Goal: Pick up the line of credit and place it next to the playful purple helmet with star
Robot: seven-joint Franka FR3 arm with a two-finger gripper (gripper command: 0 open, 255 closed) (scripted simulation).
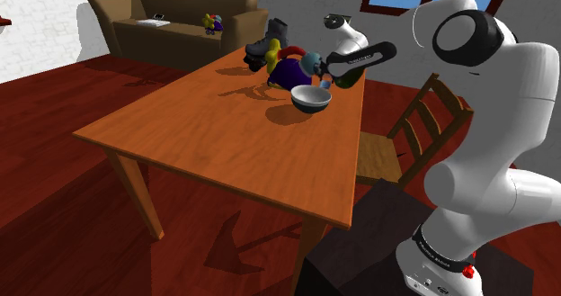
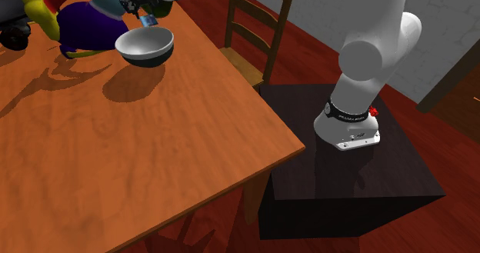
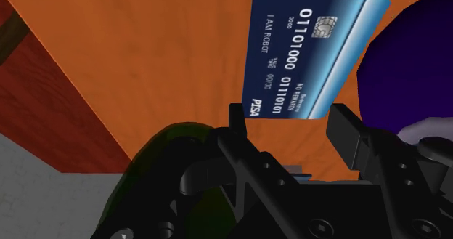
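Observation:
A dark blue credit card [image 3: 308, 52] with white numbers stands upright between my black fingers, clasped at its lower edge, above the orange wooden table [image 3: 145, 49]. My gripper [image 3: 290, 121] is shut on it. In the shoulder view the gripper [image 1: 325, 76] hangs over the table's far end with the card [image 1: 325, 85] below it, right beside the purple helmet [image 1: 288, 72]. The second exterior view shows the card [image 2: 148, 21] under the gripper [image 2: 143, 10], between the purple helmet [image 2: 85, 24] and a bowl. The helmet [image 3: 414, 63] lies close to the left of the card.
A grey-white bowl [image 1: 311, 99] [image 2: 145, 45] sits just in front of the gripper. A black boot [image 1: 267, 44] and yellow parts lie beyond the helmet. A dark green object [image 3: 170, 158] is under the hand. A wooden chair [image 1: 414, 132] stands by the table; a brown sofa [image 1: 180, 20] is at the back.

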